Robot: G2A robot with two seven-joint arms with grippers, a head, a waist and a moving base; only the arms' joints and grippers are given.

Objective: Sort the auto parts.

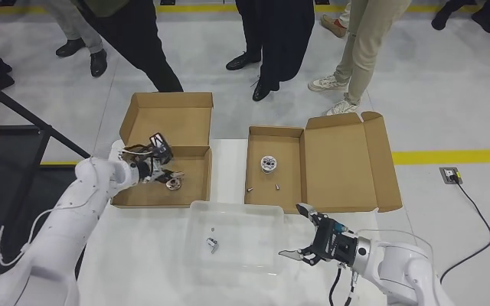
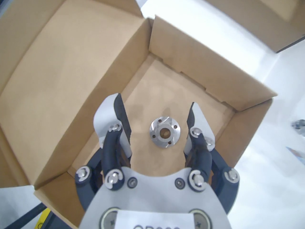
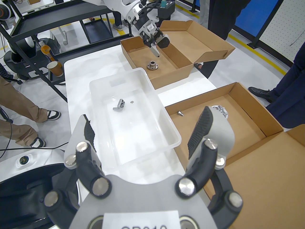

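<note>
- Flange (image 1: 174,183), a round metal disc with a centre bore and small holes around it, lies flat on the floor of the left box (image 1: 195,170), near that box's middle.
- Left gripper (image 2: 155,110) hangs well above the flange with its fingers spread wide, one to each side of the part and touching nothing.
- From the right wrist view, the left gripper (image 3: 156,48) points down into the left box (image 3: 181,58), with the flange (image 3: 152,65) below its tips.
- Tray (image 1: 230,205), clear plastic, sits on the white table in front of and between the two boxes.
- Bracket (image 1: 212,244), a small grey angled piece, lies in the tray, with a tiny dark bit (image 1: 212,227) just beside it.
- Right box (image 1: 264,197) stands open, its lid folded out to the right.
- Inside the right box, a round ribbed part (image 1: 268,164) sits near the middle, and two small bolts (image 1: 249,188) lie apart nearer the front.
- Right gripper (image 1: 292,230) is over the table at the tray's front right corner, fingers spread and empty.
- Right wrist view: the right gripper (image 3: 146,117) frames the tray (image 3: 156,94) and bracket (image 3: 119,105); one bolt (image 3: 180,113) lies in the right box (image 3: 238,129).
</note>
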